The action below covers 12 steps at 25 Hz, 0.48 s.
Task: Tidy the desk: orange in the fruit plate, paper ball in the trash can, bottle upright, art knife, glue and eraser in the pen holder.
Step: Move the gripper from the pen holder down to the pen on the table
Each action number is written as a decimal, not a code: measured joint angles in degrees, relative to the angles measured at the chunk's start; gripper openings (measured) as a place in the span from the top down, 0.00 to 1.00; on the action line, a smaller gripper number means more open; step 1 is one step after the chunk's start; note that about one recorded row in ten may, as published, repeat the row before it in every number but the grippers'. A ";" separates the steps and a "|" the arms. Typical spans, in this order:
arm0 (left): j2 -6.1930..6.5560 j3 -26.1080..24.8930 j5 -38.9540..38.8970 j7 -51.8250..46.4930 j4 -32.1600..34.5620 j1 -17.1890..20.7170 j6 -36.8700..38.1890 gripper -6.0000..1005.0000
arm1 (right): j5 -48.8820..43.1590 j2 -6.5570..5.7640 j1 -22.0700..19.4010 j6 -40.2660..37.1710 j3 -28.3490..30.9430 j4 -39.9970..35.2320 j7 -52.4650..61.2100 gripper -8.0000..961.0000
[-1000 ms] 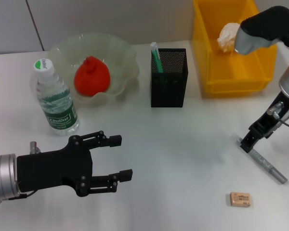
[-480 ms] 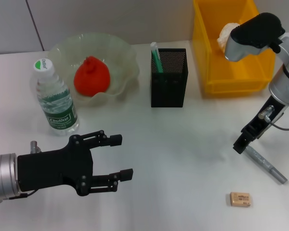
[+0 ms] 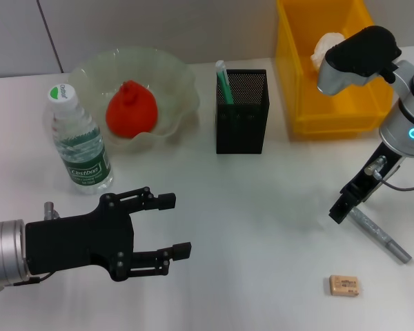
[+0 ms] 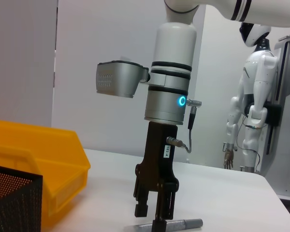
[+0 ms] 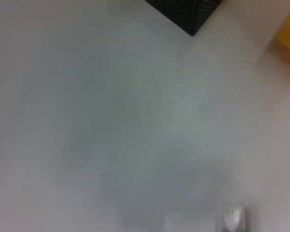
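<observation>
Nearest to us, the left end effector (image 3: 171, 226) is hovering low over the front left of the white worktop (image 3: 248, 207), its black fingers spread apart and holding nothing. On the front right, the eraser (image 3: 344, 285) is lying flat on the worktop, just in front of the grey art knife (image 3: 381, 236), which is lying at a slant with its far end under the right end effector (image 3: 339, 209). That end effector is pointing down at the knife's upper end; in the left wrist view we are seeing its two fingers (image 4: 160, 210) standing slightly apart, one on each side of the knife (image 4: 179, 224), with the tips at or close to the worktop, and we cannot tell whether they are touching the knife. The eraser is sitting near this end effector, on the nearer side and apart from it. Farther back on the left, the bottle (image 3: 77, 141) is standing upright, just in front of the fruit plate (image 3: 172, 76), and the orange (image 3: 131, 110) is resting inside that plate. In the middle, the pen holder (image 3: 241, 112) is standing with a green-and-white stick (image 3: 224, 81) leaning in it. Farthest back on the right, the trash can (image 3: 334, 110) is holding the paper ball (image 3: 326, 47), partly hidden behind the right arm.
</observation>
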 joint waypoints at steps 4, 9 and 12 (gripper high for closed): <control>0.03 0.00 0.00 -0.01 0.00 0.00 0.06 0.20 | 0.00 0.01 0.00 0.46 -0.14 0.48 0.00 0.37; 0.07 -0.11 0.00 -0.03 0.00 0.00 0.14 0.20 | -0.24 0.01 -0.18 1.27 -1.45 0.70 0.02 0.38; 0.09 -0.16 0.00 -0.03 0.00 0.01 0.19 0.20 | -0.44 0.01 -0.38 1.85 -2.07 0.98 0.17 0.39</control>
